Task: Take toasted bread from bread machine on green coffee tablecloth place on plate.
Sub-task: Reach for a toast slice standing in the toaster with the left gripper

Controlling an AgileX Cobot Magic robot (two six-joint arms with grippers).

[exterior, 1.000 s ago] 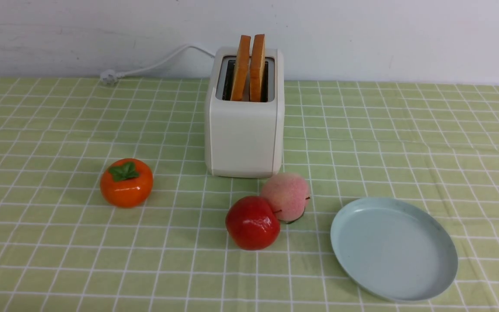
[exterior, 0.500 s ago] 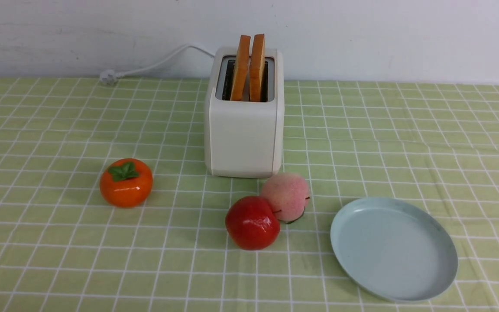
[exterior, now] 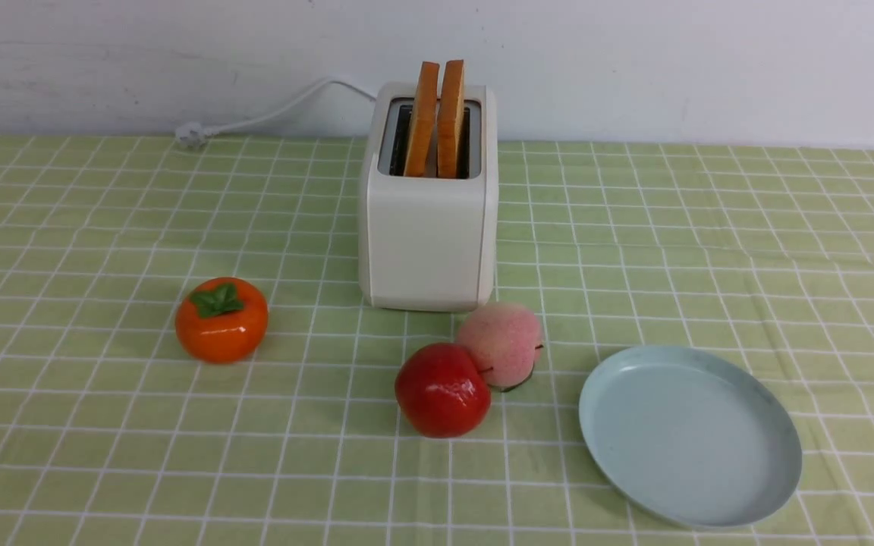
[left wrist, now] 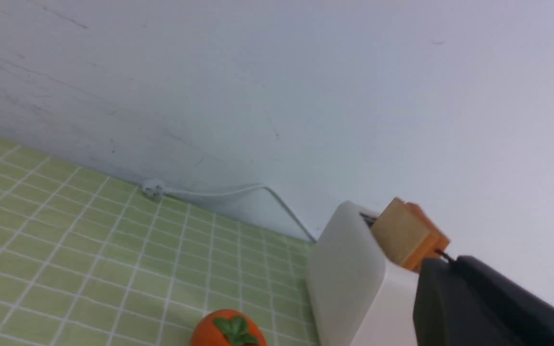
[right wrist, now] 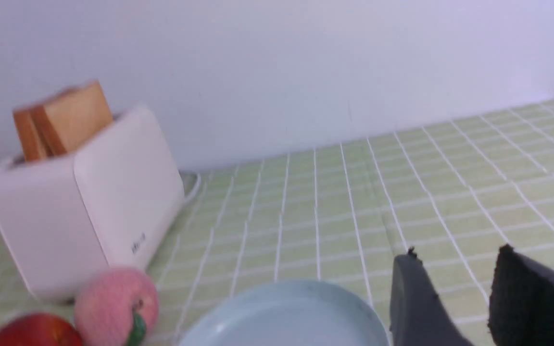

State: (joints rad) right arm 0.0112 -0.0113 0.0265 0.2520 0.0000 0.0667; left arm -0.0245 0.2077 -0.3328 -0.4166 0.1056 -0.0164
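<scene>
Front view: we see neither hand. Toasted bread [exterior: 437, 121] upright in bread machine [exterior: 425, 243] slots: two square slices, tan faces, darker crust. Plate [exterior: 687, 436] bare, smooth, shallow, on checked green coffee tablecloth [exterior: 103, 425].

Left wrist view: left hand [left wrist: 450, 269] clenched, empty; toast ahead of it, apart.

Right wrist view: right hand [right wrist: 457, 254] released, nothing between fingers; plate ahead of it, lower and to the left.

We judge: pinch one slice across flat faces, lift straight up, steer clear of glossy red apple [exterior: 442, 389].
</scene>
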